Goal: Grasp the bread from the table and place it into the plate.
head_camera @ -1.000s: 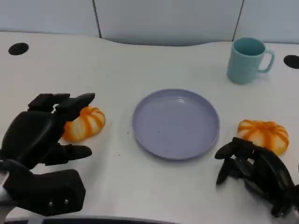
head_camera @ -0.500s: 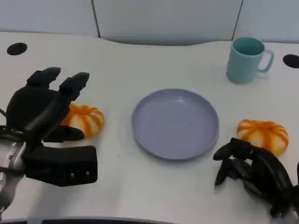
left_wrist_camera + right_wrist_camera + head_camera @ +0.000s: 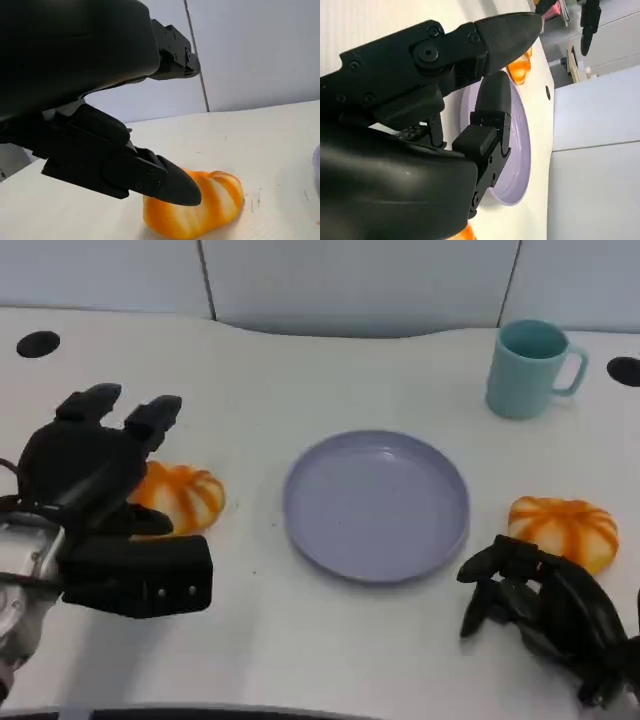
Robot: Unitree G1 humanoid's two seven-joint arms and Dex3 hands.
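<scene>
Two sets of black fingers (image 3: 150, 418) matter here. Those of the left hand (image 3: 85, 475) are spread apart over the left bread (image 3: 185, 495), holding nothing; in the left wrist view one finger (image 3: 165, 180) reaches across the top of the bun, though contact cannot be judged. The right hand (image 3: 545, 615) has its fingers curled loosely and empty (resting low on the table (image 3: 300, 370)), just in front of the right bread (image 3: 565, 525). Between the two buns lies the lilac plate (image 3: 440, 540), bare. A teal mug (image 3: 530, 368) stands well behind it, to the right
</scene>
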